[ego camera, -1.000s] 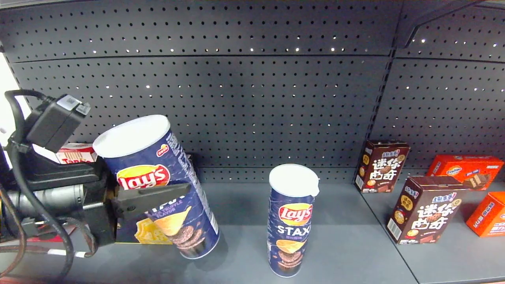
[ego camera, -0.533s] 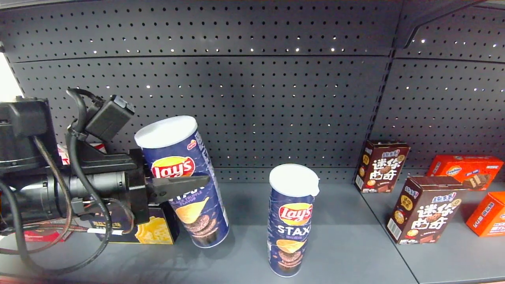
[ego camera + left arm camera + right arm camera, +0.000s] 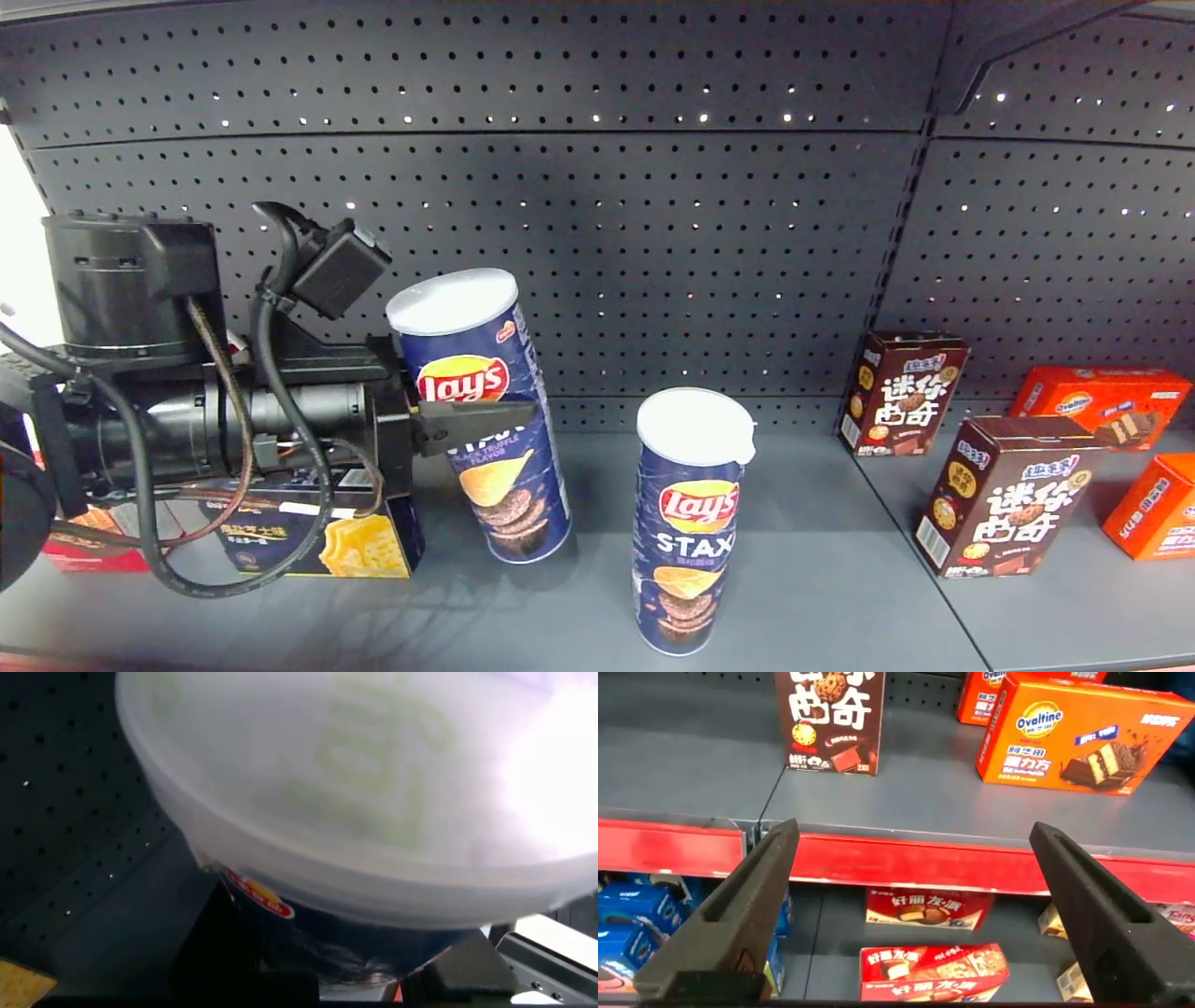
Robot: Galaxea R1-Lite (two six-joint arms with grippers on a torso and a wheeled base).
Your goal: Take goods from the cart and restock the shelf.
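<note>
Left gripper (image 3: 509,411), clenched on the tilted cylindrical can (image 3: 499,495), has carried it rightward toward the upright twin can (image 3: 691,541); right gripper (image 3: 913,831) open.

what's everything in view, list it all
standing chip can: 1, dark blue, mid-shelf
tilted chip can: 1, dark blue, left of it
brown cookie boxes: 2, right of the cans
orange boxes: 2, far right
cracker box: 1, dark blue, under left arm
red box: 1, shelf's far left
lower red boxes: 2, shelf below
shelf: 1, grey, pegboard back
left gripper: black, shut on tilted chip can
right gripper: black, open, at shelf edge
</note>
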